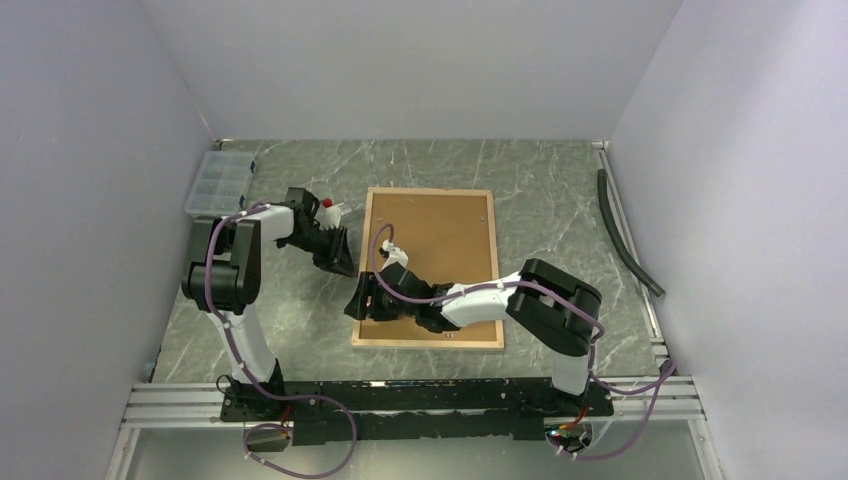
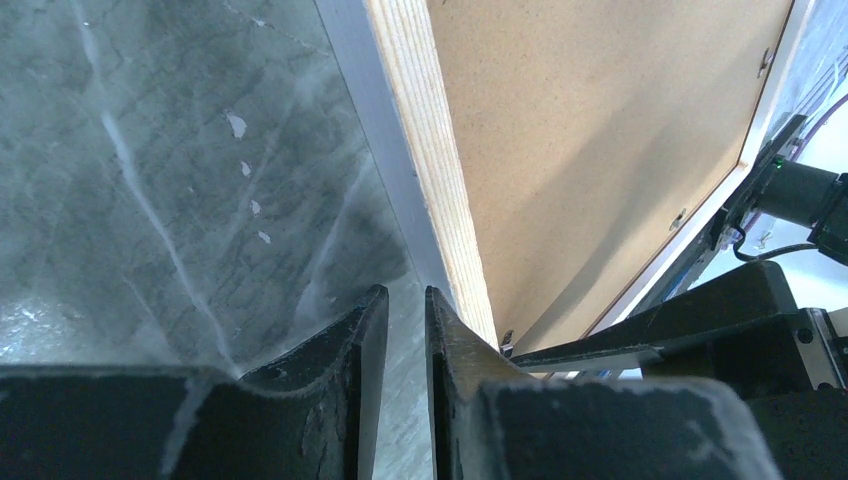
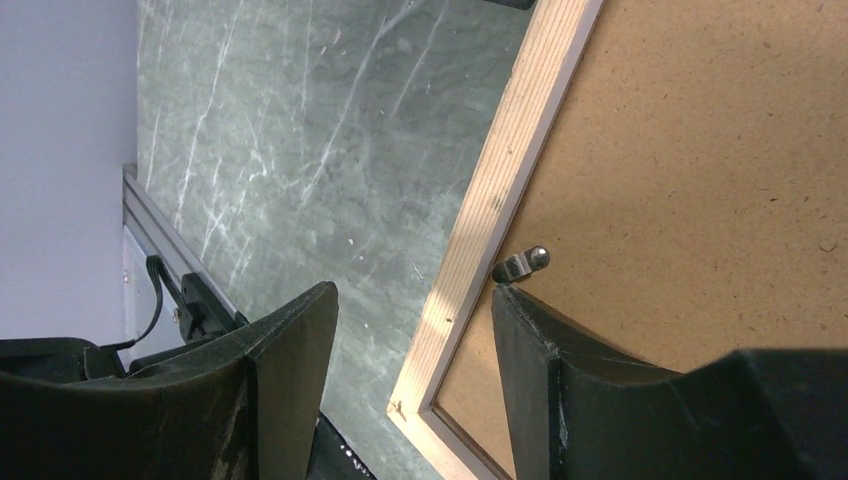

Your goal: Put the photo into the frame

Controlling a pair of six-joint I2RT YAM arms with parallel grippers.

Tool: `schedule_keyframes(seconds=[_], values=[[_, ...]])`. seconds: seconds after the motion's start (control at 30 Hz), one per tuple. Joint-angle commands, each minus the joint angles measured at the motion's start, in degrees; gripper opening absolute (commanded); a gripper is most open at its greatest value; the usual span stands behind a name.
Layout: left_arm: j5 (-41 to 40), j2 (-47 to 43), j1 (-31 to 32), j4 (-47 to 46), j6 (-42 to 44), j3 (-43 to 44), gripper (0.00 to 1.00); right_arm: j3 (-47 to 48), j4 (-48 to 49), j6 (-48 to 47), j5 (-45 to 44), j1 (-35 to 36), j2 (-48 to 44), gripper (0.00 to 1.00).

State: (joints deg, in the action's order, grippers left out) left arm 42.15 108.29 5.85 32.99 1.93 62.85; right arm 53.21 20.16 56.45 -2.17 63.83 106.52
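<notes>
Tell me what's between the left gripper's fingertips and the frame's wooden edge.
Only bare marble tabletop; in the left wrist view the left gripper sits just off the frame, nothing between them.

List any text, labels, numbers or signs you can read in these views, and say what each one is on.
None can be read.
The frame lies back side up; its brown backing panel and light-wood rim are blank.
The clear compartment box shows no label; any print would be too small.
The left end effector and right end effector carry no markings.
</notes>
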Motion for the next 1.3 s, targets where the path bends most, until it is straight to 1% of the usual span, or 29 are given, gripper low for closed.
schedule_keyframes(seconds=[0.0, 0.3, 0.63, 0.8, 0.83, 1.0, 1.17, 1.2, 1.27], values=[[0.13, -1.5, 0.66, -0.81, 1.24, -0.27, 0.25, -0.16, -0.68, -0.09, -2.08, 0.4, 1.11, 0.61], [0.73, -1.05, 0.92, -1.7, 1.4, -1.32, 0.24, 0.72, -0.29, -0.49, -2.21, 0.33, 2.27, 0.6], [0.85, -0.1, 1.27, -0.93, 1.83, -0.6, 0.21, 1.9, -0.81, -1.18, -2.8, 0.33, 3.15, 0.59], [1.1, -0.03, 1.28, -0.01, 1.71, 0.38, 0.2, 2.07, -0.71, -3.07, -1.35, 0.34, 1.44, 0.59], [1.17, -0.22, 1.28, 0.6, 1.74, 0.85, 0.19, 2.07, -0.74, -3.61, -0.65, 0.37, 0.52, 0.59], [1.94, -2.71, 0.05, 3.88, 1.5, 4.08, 0.19, 3.03, -2.48, -6.02, 1.24, -0.1, -6.26, 0.67], [4.24, -3.59, -2.56, 6.52, 0.46, 8.55, 0.2, 4.28, -5.9, -8.45, 0.24, -1.36, -10.53, 0.72], [4.46, -3.68, -2.81, 6.62, 0.2, 9.13, 0.21, 4.04, -6.42, -9.07, 0.16, -2.04, -11.16, 0.73], [4.52, -3.63, -3.02, 6.52, -0.3, 10.0, 0.27, 3.01, -6.6, -9.95, 0.59, -3.81, -12.14, 0.74]])
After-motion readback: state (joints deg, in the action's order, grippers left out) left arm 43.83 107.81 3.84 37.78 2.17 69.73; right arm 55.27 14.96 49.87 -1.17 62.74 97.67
